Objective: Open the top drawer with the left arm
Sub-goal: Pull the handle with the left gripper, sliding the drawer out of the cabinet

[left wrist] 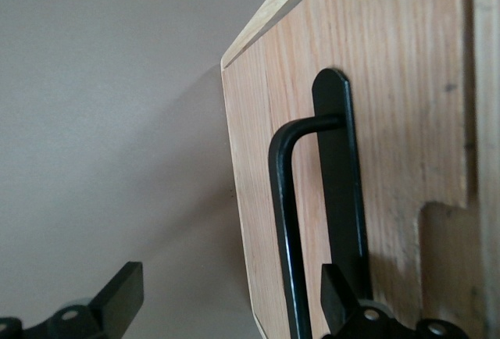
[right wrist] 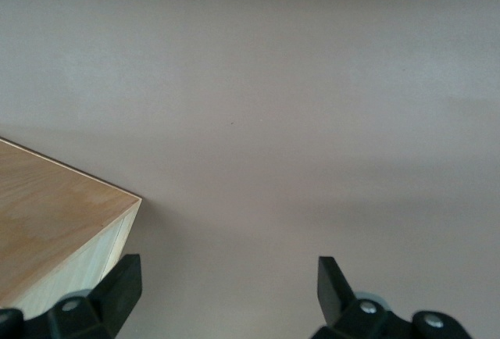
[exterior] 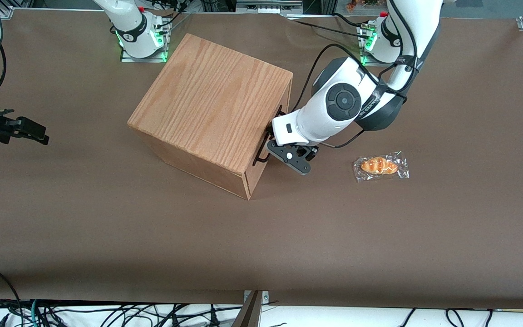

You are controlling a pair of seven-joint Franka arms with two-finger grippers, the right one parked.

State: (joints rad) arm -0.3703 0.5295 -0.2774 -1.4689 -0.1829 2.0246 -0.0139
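Top drawer (exterior: 274, 136): shut, in wooden box (exterior: 211, 106) mid-counter. Handle (left wrist: 285, 230): long axis along drawer front, lying between the open jaws of left arm's gripper (left wrist: 226, 308), ungripped.

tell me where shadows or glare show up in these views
Front view: the wooden box casts a soft shadow on the table beside the gripper; the bread wrapper glints. Left wrist view: the handle is sharp, shadow pooling beside the drawer edge.
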